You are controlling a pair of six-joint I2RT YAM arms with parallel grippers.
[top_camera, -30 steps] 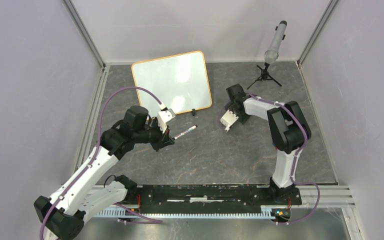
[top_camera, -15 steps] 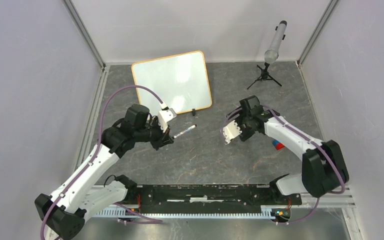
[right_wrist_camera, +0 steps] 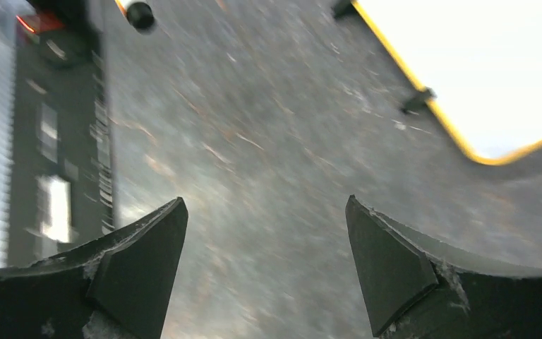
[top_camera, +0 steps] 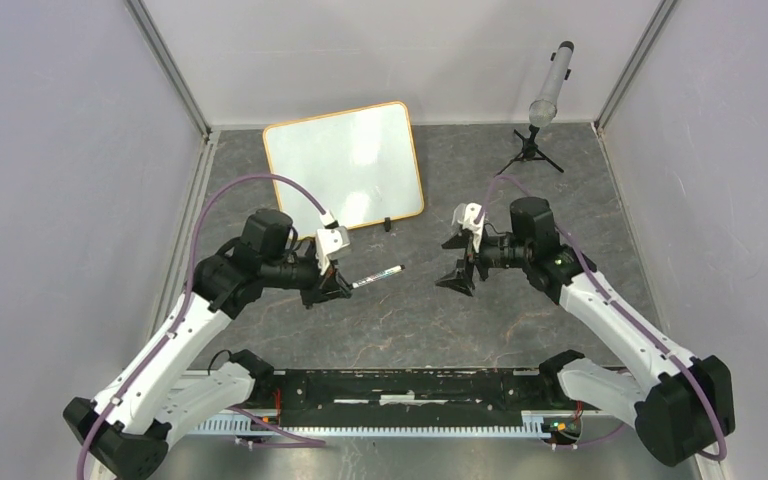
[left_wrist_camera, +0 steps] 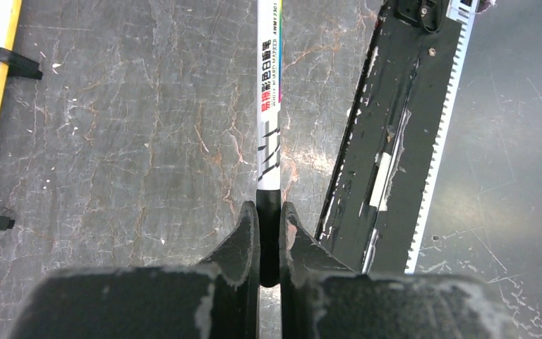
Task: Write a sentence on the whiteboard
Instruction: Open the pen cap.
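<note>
**Item: whiteboard** (top_camera: pixel 345 165). Laid flat at the back of the tabletop (top_camera: pixel 410 330), left of centre, with its orange frame in full view. From above it lies at about 12 o'clock from the left hand (left_wrist_camera: pixel 269 220) and at about 10 o'clock from the right hand (right_wrist_camera: pixel 266 205). The left is judged the nearer.

**Item: marker** (top_camera: pixel 378 275). Clamped by its rear end between the closed fingers of the left hand and carried clear of the tabletop. Its long axis runs nearly level, with the free end pointing between 2 and 3 o'clock, away from the board.

**Item: right hand.** The fingers are spread wide and nothing is held. It is placed at about 3 o'clock from the marker's free end, facing it, near but apart. A cap pull is judged the likely coming move, and it would turn on this alignment.

**Not made out:**
- No sentence is seen on the board, which is washed with glare.
- Whether the marker's dark end is a cap or a bare tip cannot be told.
- The right wrist view is blurred.
- The marker's far end is cut off in the left wrist view.
</note>
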